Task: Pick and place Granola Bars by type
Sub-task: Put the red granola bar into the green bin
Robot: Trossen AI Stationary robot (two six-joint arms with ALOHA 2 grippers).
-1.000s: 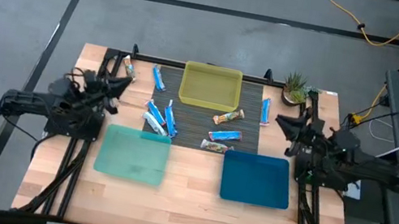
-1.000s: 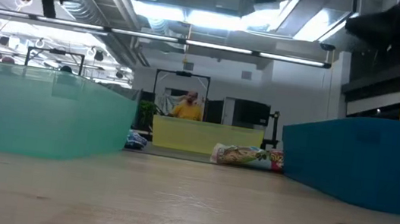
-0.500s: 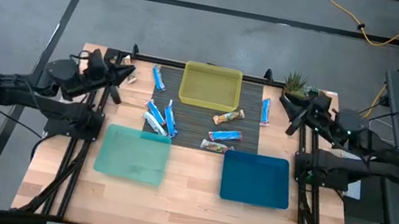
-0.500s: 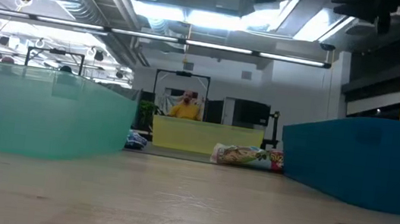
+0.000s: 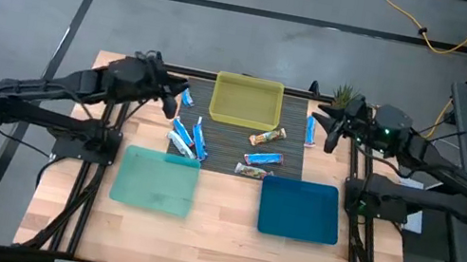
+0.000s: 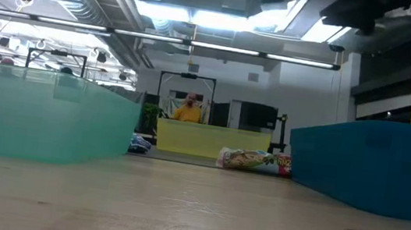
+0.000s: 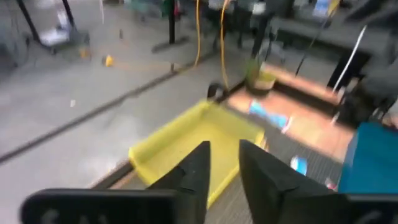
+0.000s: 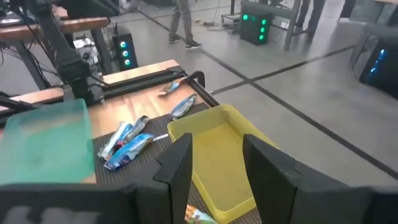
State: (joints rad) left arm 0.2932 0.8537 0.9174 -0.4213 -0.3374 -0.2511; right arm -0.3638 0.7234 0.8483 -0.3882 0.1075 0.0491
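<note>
High view showing both arms reaching inward over the table's far edge: left gripper (image 5: pixel 175 90) hanging beside the yellow tray (image 5: pixel 246 101), just by a blue bar (image 5: pixel 185 92); right gripper (image 5: pixel 328 129) hanging near another blue bar (image 5: pixel 310 130) on the tray's other side. Left wrist view showing fingers (image 7: pixel 199 171) parted narrowly, grasping nothing; right wrist view showing fingers (image 8: pixel 179 163) parted wider, likewise empty. Granola bars (image 5: pixel 186 136) lying clustered on the dark mat (image 5: pixel 289 146) between yellow tray, teal tray (image 5: pixel 155 181) and blue tray (image 5: pixel 299 210). Low view hiding most bars behind tray walls; only one printed wrapper (image 6: pixel 253 161) showing clearly.
</note>
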